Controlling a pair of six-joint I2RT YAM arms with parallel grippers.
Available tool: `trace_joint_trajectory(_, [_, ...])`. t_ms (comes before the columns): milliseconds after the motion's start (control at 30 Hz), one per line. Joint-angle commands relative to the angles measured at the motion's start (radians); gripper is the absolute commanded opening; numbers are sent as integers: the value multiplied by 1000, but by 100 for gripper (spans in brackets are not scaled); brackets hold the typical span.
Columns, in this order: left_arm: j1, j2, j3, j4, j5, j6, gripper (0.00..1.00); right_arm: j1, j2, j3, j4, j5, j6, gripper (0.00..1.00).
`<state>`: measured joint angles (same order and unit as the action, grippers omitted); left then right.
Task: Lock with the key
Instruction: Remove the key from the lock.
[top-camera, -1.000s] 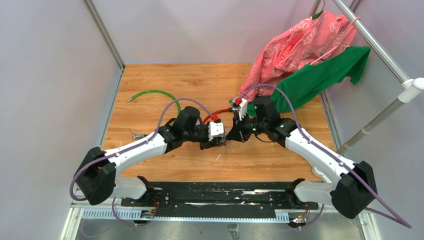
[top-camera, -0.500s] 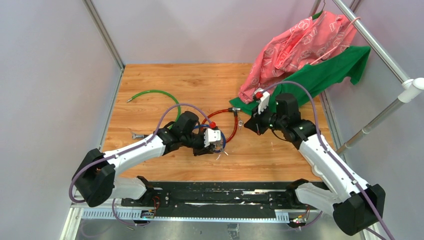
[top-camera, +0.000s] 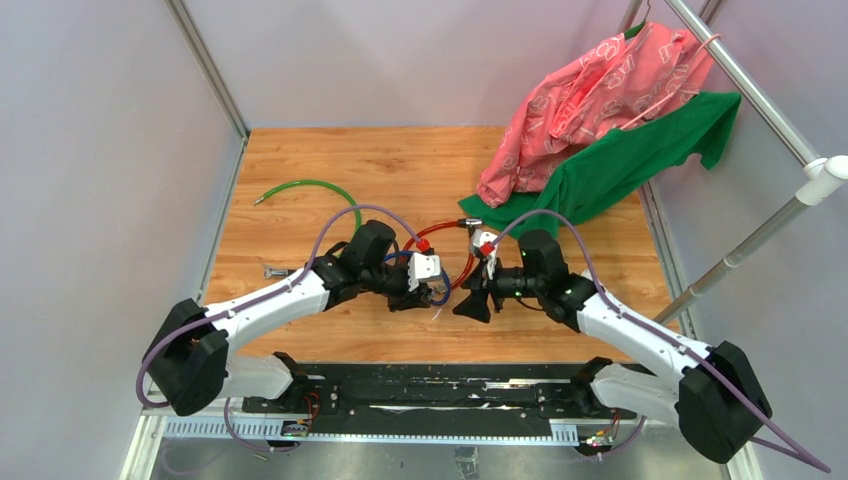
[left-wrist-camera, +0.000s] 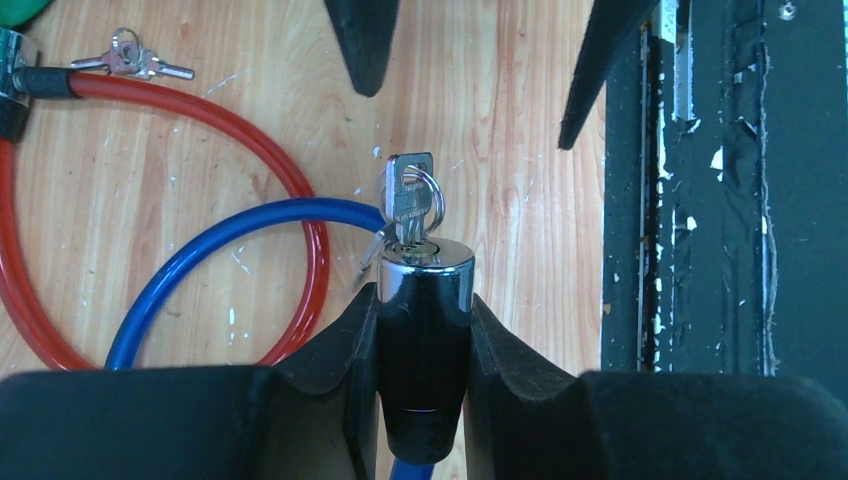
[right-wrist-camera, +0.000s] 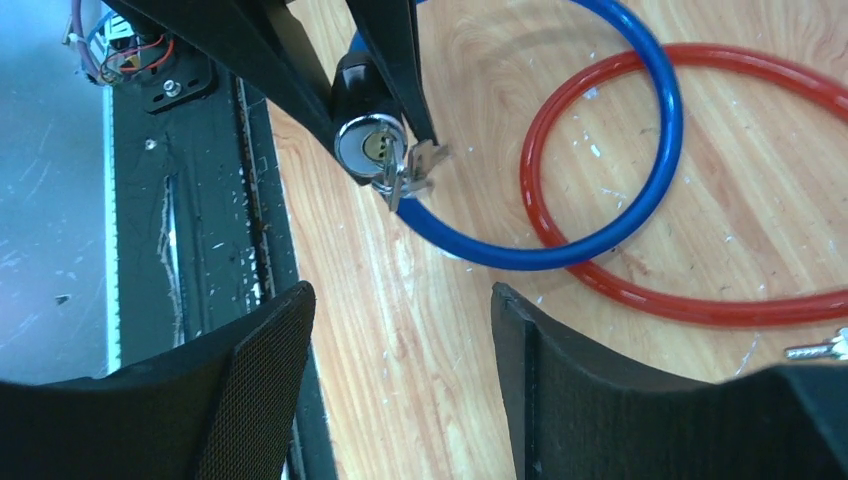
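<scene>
Key (left-wrist-camera: 408, 200) sits inserted in the lock cylinder (left-wrist-camera: 424, 285), so insertion looks done (the turn seems left to do). Left gripper (left-wrist-camera: 424, 330) clenches that cylinder. Right gripper (right-wrist-camera: 400, 325) is spread wide near the cylinder's keyed end, grasping nothing.

A light-brown wooden tabletop (top-camera: 400, 160) is carrying everything. A green plastic-coated cable loop (top-camera: 310, 185) is lying near its far left side, well apart from the rest. A red plastic-coated cable loop (left-wrist-camera: 200, 110) is lying at the middle, with a blue plastic-coated cable loop (left-wrist-camera: 200, 260) crossing it. A small bunch of silver keys (left-wrist-camera: 130, 62) is resting just beside the red loop's end. A crumpled pink patterned garment (top-camera: 590, 90) and a green cloth garment (top-camera: 620, 160) are draping onto the far right corner. A small silver metal object (top-camera: 272, 271) is sitting near the left edge.
</scene>
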<state>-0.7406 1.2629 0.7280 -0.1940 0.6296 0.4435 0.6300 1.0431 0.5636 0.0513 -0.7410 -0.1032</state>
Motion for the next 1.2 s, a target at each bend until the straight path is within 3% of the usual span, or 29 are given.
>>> trace_joint_trajectory(0, [3,-14,16,-23,77,-63,0,17,29,-40,294,-36,-49,68])
trace_joint_trajectory(267, [3,1,28,-6,94,-85,0,41,141,-33,389,-67,-81,65])
trace_joint_trajectory(433, [3,2,30,-1,90,-90,0,45,165,-26,398,-60,-89,55])
trace_joint_trajectory(733, [3,5,27,8,96,-92,0,60,176,-33,399,10,-105,53])
trace_joint_trajectory(867, [3,2,25,12,98,-102,0,79,177,-48,456,60,-65,39])
trace_joint_trajectory(1000, [3,2,22,8,98,-99,0,90,155,-70,494,106,-37,10])
trace_joint_trajectory(1167, [3,0,16,6,91,-99,0,90,89,-68,404,202,-34,0])
